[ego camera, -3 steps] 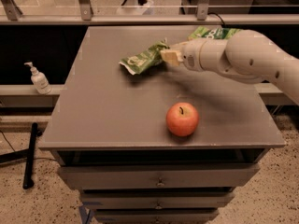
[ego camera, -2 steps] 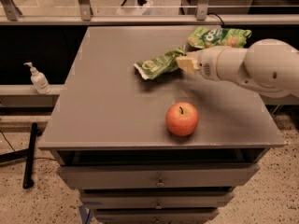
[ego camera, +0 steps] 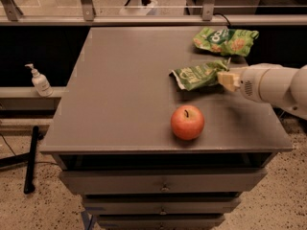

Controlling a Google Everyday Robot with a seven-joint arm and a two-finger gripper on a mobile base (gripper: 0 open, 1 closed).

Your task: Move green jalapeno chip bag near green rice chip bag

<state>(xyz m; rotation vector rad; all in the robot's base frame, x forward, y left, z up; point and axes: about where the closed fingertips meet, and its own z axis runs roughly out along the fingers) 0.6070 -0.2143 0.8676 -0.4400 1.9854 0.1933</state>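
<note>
The green jalapeno chip bag [ego camera: 198, 74] is a darker olive-green bag with white lettering, held just above the table right of centre. My gripper [ego camera: 225, 75] is shut on its right end, with the white arm reaching in from the right edge. The green rice chip bag [ego camera: 225, 40] is a bright light-green crinkled bag with tan puffs, lying at the far right of the table, a short way behind the held bag.
A red apple [ego camera: 187, 122] stands near the table's front edge. The grey table [ego camera: 120, 90] tops a drawer cabinet. A soap dispenser bottle [ego camera: 40, 81] stands on a ledge to the left. A rail runs behind the table.
My gripper has carried the jalapeno bag to the right, from the table's middle toward its right side, closer to the rice bag. The apple has not moved.
</note>
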